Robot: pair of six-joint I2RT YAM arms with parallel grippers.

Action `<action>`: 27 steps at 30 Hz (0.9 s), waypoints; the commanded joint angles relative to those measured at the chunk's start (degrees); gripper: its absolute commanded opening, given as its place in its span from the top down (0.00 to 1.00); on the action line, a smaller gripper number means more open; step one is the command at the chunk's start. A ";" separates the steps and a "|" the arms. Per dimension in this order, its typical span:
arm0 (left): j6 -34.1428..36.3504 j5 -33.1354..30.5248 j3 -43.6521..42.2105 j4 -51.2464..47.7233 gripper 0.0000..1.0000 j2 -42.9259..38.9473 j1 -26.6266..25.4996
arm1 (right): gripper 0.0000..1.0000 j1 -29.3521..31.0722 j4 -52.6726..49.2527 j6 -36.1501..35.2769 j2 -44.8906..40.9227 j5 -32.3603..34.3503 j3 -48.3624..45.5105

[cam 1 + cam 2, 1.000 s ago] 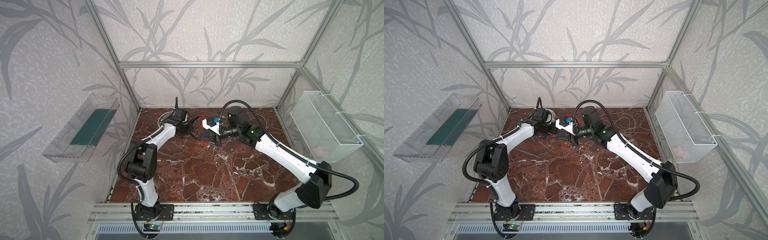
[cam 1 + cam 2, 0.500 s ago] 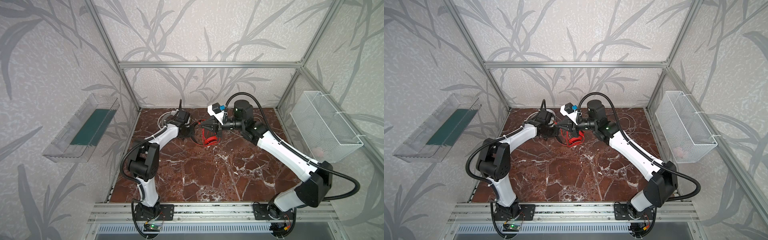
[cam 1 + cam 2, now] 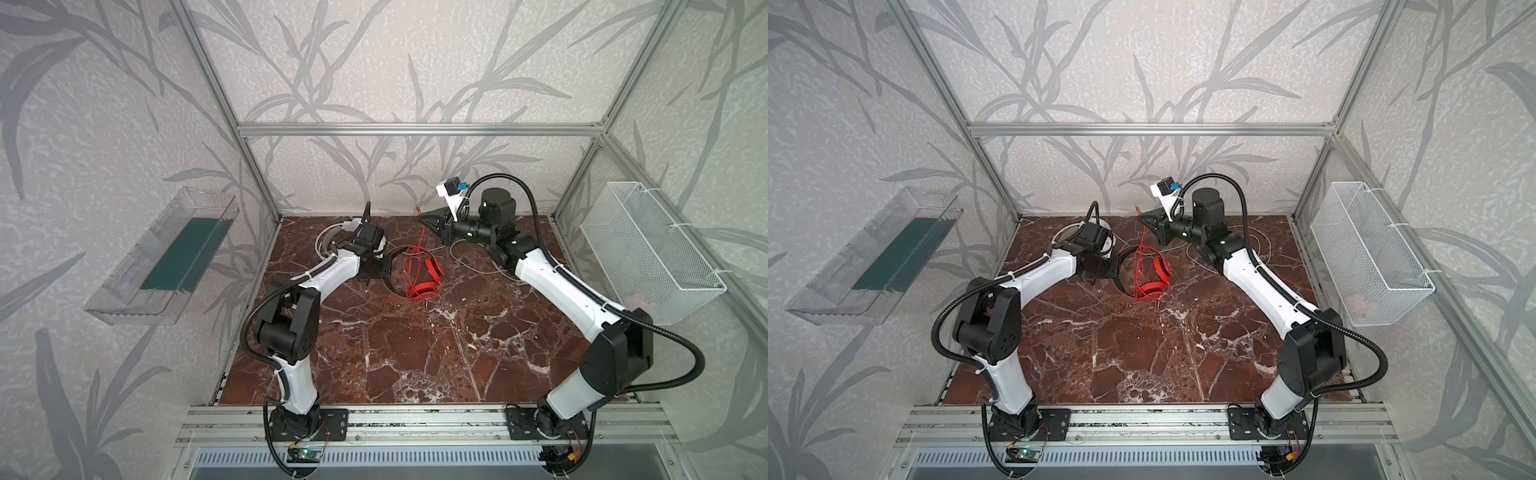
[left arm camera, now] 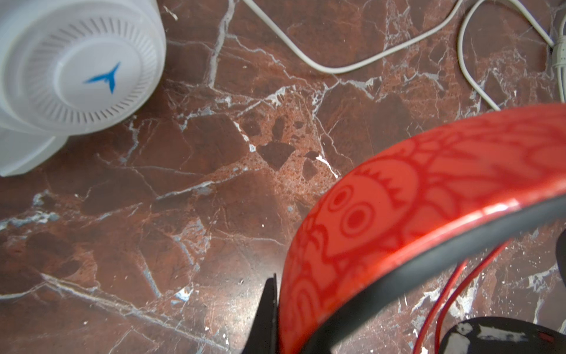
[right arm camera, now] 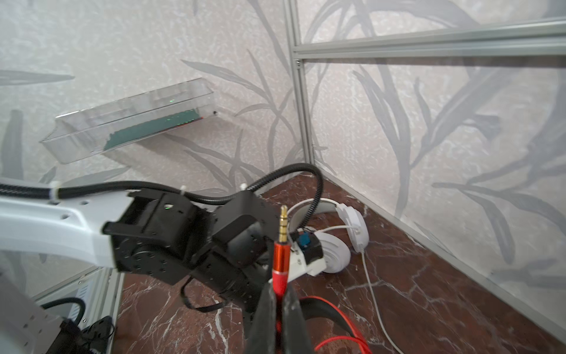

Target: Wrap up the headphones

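winding the red headphones (image 3: 422,289) mid table (image 3: 415,353): several cable (image 3: 411,262) loops already cross the band (image 4: 428,196), left gripper (image 3: 384,274) clamping it, right gripper (image 5: 277,306) pinching the plug (image 5: 280,254) aloft. white headphones (image 5: 333,254), back corner, cord (image 4: 337,66) loose, not yet wrapped.

red headphones (image 3: 422,288) mid-table, white headphones (image 4: 79,70) back-left

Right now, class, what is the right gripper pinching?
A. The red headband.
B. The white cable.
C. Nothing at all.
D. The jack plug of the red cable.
D: in the right wrist view the right gripper is shut on the jack plug by its red sleeve, with the gold tip poking out. In a top view the red cable hangs from it to the red headphones.
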 commanded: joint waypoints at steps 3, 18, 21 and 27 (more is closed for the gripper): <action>1.57 3.34 -2.82 3.15 1.00 -6.17 -0.40 | 1.00 -1.16 -0.56 3.62 2.40 8.45 1.21; 4.32 6.09 -3.95 2.19 1.00 -11.28 -0.67 | 1.00 -2.18 -9.37 7.26 14.87 18.55 10.03; 4.36 6.72 -4.23 2.34 1.00 -11.94 -0.67 | 1.00 -2.51 -10.46 8.64 16.55 18.72 10.81; 4.10 7.24 -5.05 3.04 1.00 -13.49 -0.67 | 1.00 -3.91 -11.39 11.88 18.24 14.56 10.42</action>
